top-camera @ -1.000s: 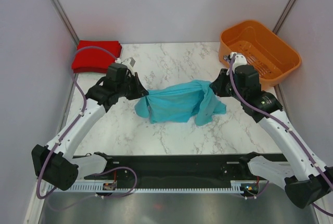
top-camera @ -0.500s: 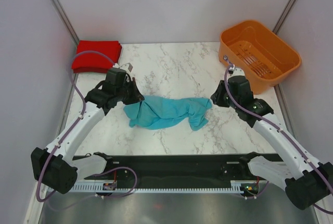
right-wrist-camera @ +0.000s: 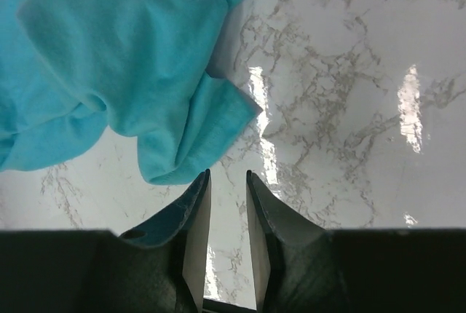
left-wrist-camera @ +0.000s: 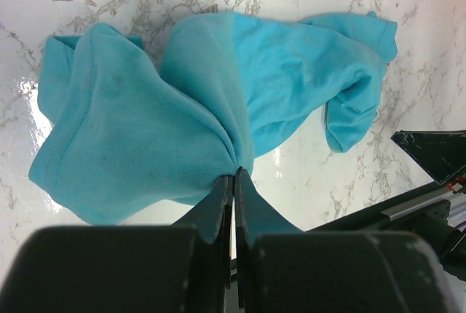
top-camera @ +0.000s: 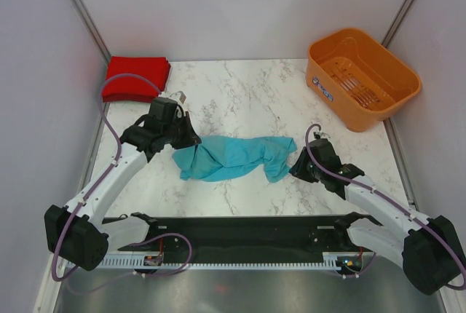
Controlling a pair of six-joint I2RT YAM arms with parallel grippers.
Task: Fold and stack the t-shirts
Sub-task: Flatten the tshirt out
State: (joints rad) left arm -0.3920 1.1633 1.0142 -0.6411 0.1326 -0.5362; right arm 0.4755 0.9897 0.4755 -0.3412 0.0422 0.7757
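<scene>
**A:** Largest items first?

**B:** White marble-patterned bench [top-camera: 240, 87]. Then the orange slotted plastic basket [top-camera: 342, 105], well beyond the right gripper [top-camera: 297, 167], nothing visible inside.

**A:** The shirts?

**B:** Teal-blue cotton t-shirt [top-camera: 233, 156], crumpled into a band lying on the bench between the two grippers. Its long axis runs from one gripper to the other. Which end is neck and which is hem I cannot tell. Bright red t-shirt [top-camera: 135, 78], folded square, lies beyond the left gripper [top-camera: 188, 138] at the far corner.

**A:** Gripper states?

**B:** The left one is clenched on a bunched edge of the teal shirt. The right one is released, jaws parted with nothing between them, and the nearest flap lies just ahead of its tips.

**A:** Step in hand?

**B:** Probably laying the teal shirt out flat before folding; the red one looks done. The next move likely calls for the right gripper to find a true corner and draw the cloth taut against the left.
</scene>
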